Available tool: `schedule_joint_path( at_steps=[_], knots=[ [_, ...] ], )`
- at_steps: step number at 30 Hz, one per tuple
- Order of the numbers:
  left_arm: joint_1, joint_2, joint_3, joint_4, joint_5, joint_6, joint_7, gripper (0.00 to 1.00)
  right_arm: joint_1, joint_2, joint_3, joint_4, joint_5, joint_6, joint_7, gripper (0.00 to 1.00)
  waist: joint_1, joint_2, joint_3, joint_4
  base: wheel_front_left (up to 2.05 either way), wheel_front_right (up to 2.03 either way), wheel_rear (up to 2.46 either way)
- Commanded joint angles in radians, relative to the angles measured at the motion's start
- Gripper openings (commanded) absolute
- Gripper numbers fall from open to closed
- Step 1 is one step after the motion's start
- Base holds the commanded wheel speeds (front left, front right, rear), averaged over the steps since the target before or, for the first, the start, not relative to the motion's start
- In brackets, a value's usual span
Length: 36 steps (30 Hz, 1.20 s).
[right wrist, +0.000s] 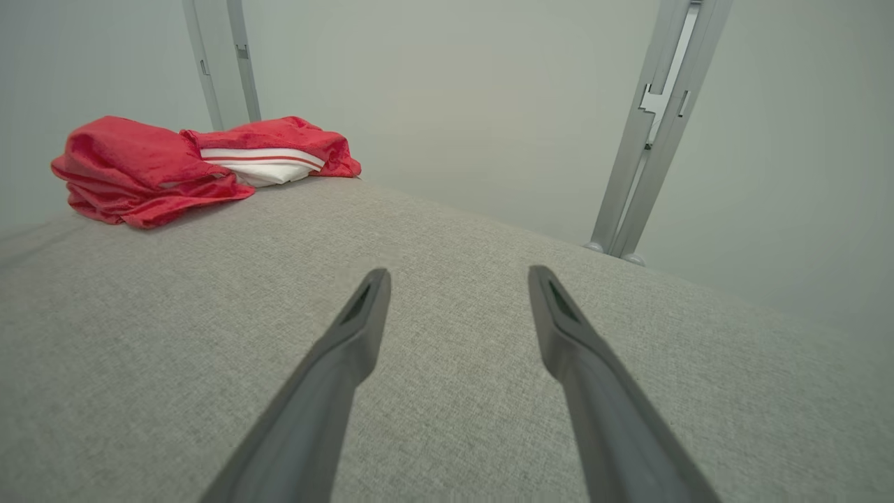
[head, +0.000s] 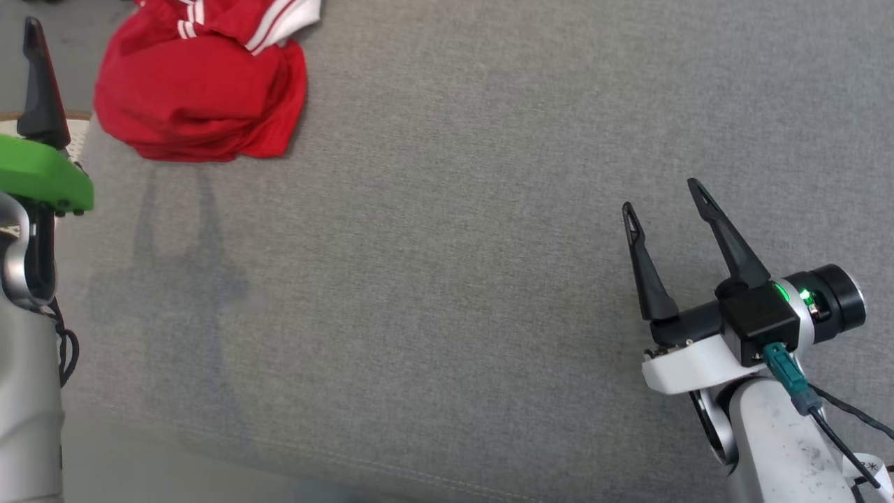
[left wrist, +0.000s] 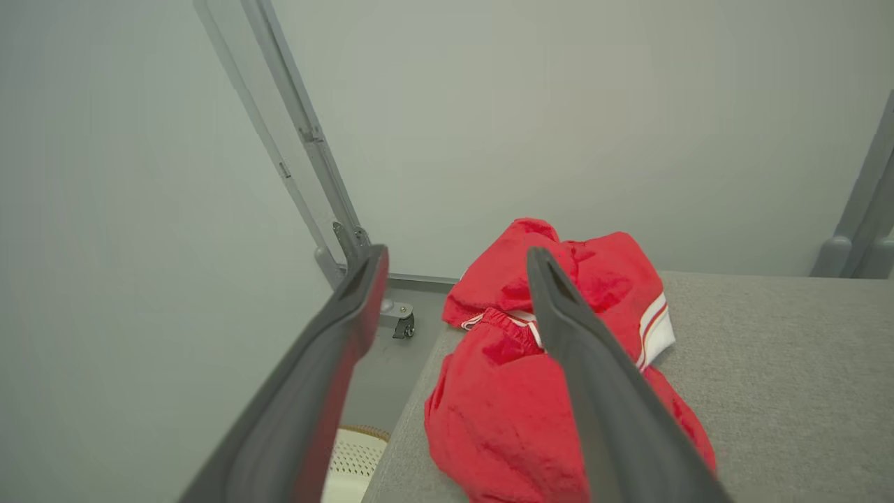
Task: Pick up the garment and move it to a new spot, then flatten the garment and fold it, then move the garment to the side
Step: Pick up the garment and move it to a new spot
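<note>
**Position of the work.** The red garment (head: 199,91), with white-striped trim, lies bunched in a heap at the far left corner of the grey fabric-covered table (head: 447,279). Its left side reaches the table's left edge. It is neither flat nor neatly folded.

**Left gripper** (left wrist: 457,255). The fingers are spread and hold nothing. In the left wrist view the gripper is raised and points at the heap from the near side, its right finger crossing in front of the red cloth. Contact cannot be confirmed; it looks clear of the cloth.

**Right gripper** (head: 660,195). The fingers are spread and empty. It sits at the near right over bare table, well apart from the garment.

**Step in hand.** By my assessment this is the first step – the pick-up – and it is not yet done.

**Next move.** The left gripper needs to go down onto the heap and close on a raised fold, preferably a single layer near the striped trim. The centre of the table is the obvious new spot – the right gripper is placed to help with the spreading there.
</note>
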<state>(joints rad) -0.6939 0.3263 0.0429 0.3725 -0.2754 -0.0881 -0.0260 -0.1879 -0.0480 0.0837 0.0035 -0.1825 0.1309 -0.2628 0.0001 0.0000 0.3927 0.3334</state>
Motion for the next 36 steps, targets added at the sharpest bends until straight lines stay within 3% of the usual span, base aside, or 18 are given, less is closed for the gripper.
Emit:
schedule_joint_path(
  at_steps=[1, 8, 14, 15, 16, 18, 19, 27, 36],
  knots=[
    [-0.036, 0.01, -0.006, 0.05, -0.002, -0.005, 0.013, 1.0, -0.019, -0.004, 0.0, -0.008, -0.014, 0.0, -0.003, 1.0, -0.0001, 0.0, 0.109, -0.085, 0.0, 0.0, 0.0],
    [-0.131, -0.01, -0.031, 0.325, -0.045, -0.016, 0.104, 1.0, -0.033, -0.004, -0.016, -0.035, -0.043, 0.0, -0.003, 1.0, -0.0001, 0.0, 0.176, -0.119, 0.0, 0.0, 0.0],
    [-0.174, -0.006, -0.02, 0.454, -0.077, -0.024, 0.102, 1.0, -0.04, -0.004, -0.023, -0.048, -0.039, 0.0, -0.003, 1.0, -0.0001, 0.0, 0.199, -0.13, 0.0, 0.0, 0.0],
    [-0.181, 0.0, -0.022, 0.473, -0.079, -0.024, 0.102, 0.65, -0.04, -0.004, -0.023, -0.047, -0.036, 0.0, -0.003, 1.0, -0.0001, 0.0, 0.199, -0.131, 0.0, 0.0, 0.0],
    [-0.19, 0.003, -0.025, 0.488, -0.082, -0.025, 0.1, 0.42, -0.042, -0.004, -0.024, -0.044, -0.031, 0.0, -0.003, 1.0, -0.0001, 0.0, 0.198, -0.132, 0.0, 0.0, 0.0],
    [-0.201, 0.006, -0.021, 0.512, -0.09, -0.026, 0.092, 0.06, -0.043, -0.004, -0.025, -0.04, -0.025, 0.0, -0.003, 1.0, -0.0001, 0.0, 0.19, -0.13, 0.0, 0.0, 0.0],
    [-0.203, 0.007, -0.02, 0.523, -0.092, -0.026, 0.088, 0.0, -0.043, -0.004, -0.026, -0.038, -0.022, 0.0, -0.003, 1.0, -0.0001, 0.0, 0.186, -0.129, 0.0, 0.0, 0.0],
    [-0.224, 0.039, -0.046, 0.555, -0.073, -0.028, 0.056, 0.0, -0.043, -0.004, -0.014, -0.011, 0.012, 0.0, -0.003, 1.0, -0.0001, 0.0, 0.115, -0.123, 0.0, 0.0, 0.0],
    [-0.247, 0.099, -0.112, 0.478, -0.007, -0.024, 0.052, 0.0, 0.002, -0.004, -0.006, 0.031, 0.118, 0.0, -0.003, 1.0, -0.0001, 0.0, -0.092, -0.173, 0.0, 0.0, 0.0]
  ],
)
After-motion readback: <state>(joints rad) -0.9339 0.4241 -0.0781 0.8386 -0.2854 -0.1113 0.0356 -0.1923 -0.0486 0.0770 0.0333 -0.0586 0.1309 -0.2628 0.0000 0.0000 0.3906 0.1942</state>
